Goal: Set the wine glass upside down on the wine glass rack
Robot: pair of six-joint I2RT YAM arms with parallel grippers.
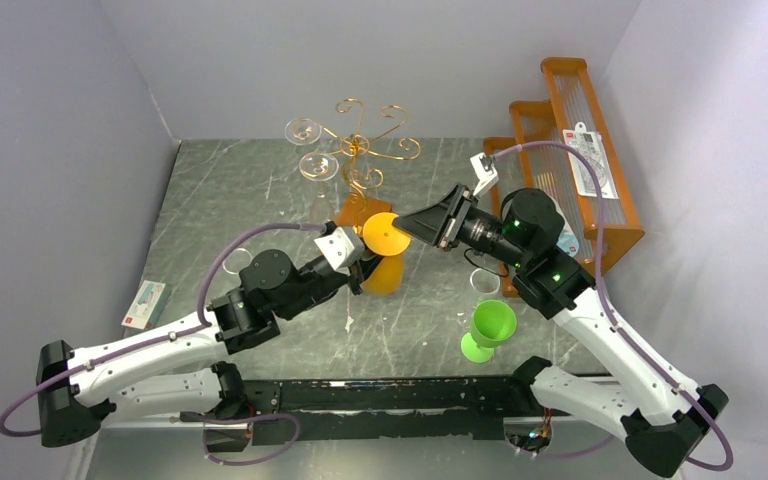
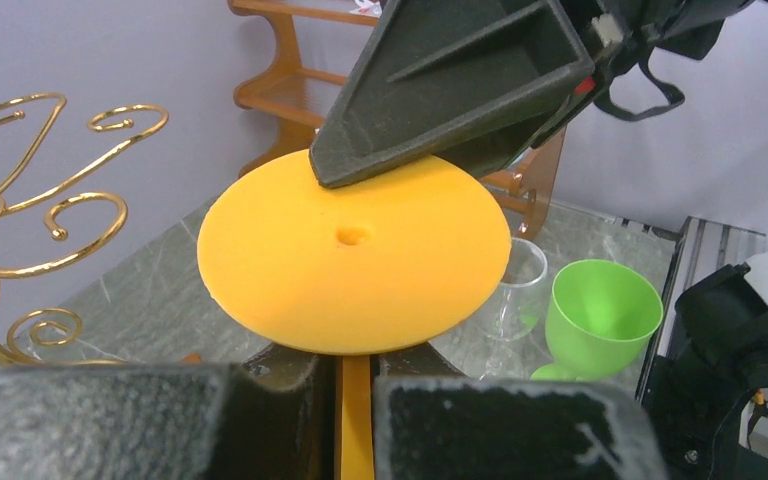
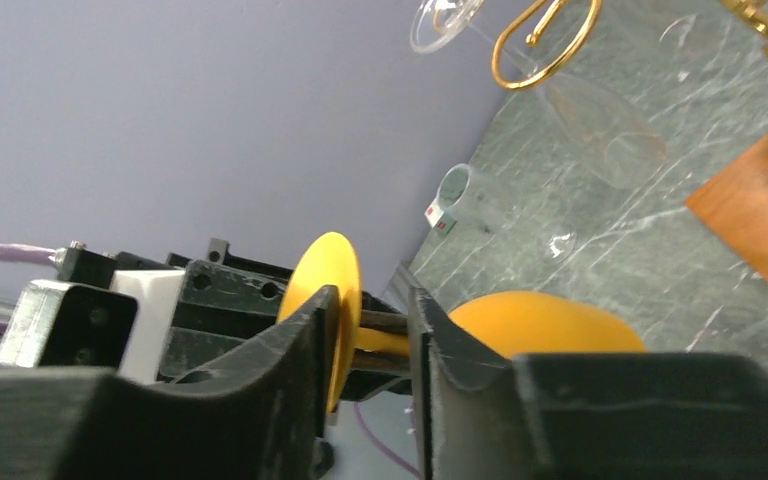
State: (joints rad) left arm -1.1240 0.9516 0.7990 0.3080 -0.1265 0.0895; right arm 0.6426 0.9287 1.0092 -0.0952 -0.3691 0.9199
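Clamping inverted wine glass [image 1: 386, 274] by stem [image 2: 356, 405] in left gripper [image 1: 367, 262], presumably for handover; right gripper [image 1: 406, 228] parted astride foot [image 2: 355, 250]; wine glass rack [image 1: 360, 150] at 12 o'clock.

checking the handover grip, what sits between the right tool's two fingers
The orange wine glass: its foot disc stands edge-on in the gap of the right tool, with the stem crossing behind. The right wrist view shows it.

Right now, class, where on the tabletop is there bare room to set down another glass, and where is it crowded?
Free: far-left marble between wine glass rack and left wall; near strip left of the green glass. Crowded: centre, where the left gripper and right gripper meet on the orange wine glass, and by the stepped shelf.
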